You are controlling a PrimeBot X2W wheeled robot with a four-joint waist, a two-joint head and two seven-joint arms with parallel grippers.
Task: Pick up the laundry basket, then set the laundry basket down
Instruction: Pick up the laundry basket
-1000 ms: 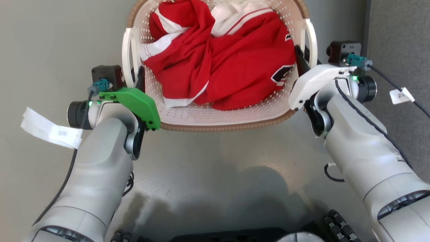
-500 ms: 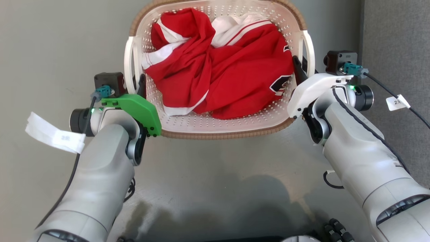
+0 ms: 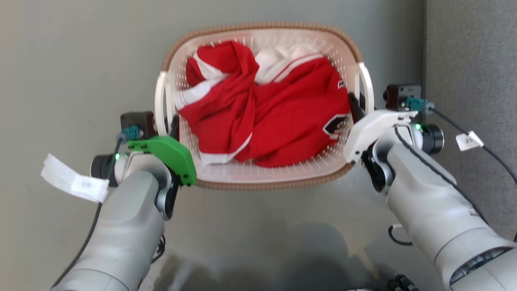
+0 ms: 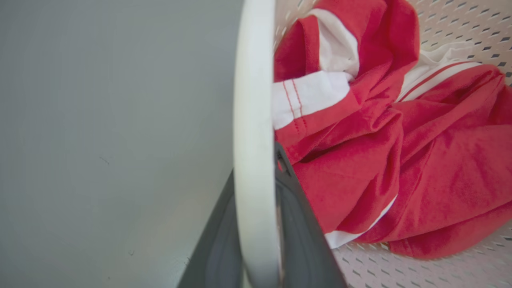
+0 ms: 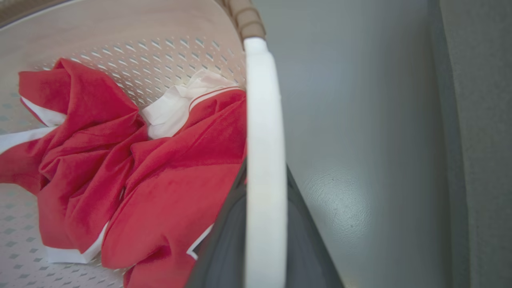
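The left tool (image 3: pixel 170 126) is closed narrow on the left handle (image 3: pixel 160 101) of the laundry basket (image 3: pixel 258 27). In the left wrist view one dark finger (image 4: pixel 218 248) lies on the handle's outer side and the other on its inner side, next to the red garment (image 3: pixel 278 121), with the white bar pinched between them. From this tool the basket's body lies inward, toward the other arm, and the handle runs straight ahead along the fingers. The basket sits between the two tools, just ahead of both wrists. Its long axis seems to run across from one tool to the other, so neither arm is nearer and each has its own end. The right tool (image 3: pixel 355 108) mirrors the first, narrow and clamped on the right handle (image 3: pixel 365 87). In the right wrist view the bar passes between its fingers (image 5: pixel 224 248), with the basket's body on the inner side and bare grey floor (image 3: pixel 262 234) on the outer. Whether the base touches the floor I cannot tell. I judge that the coming move, up or down, depends on both tools travelling level across that axis. If one end leads, the basket would tilt and the garment could slide toward the lower handle.
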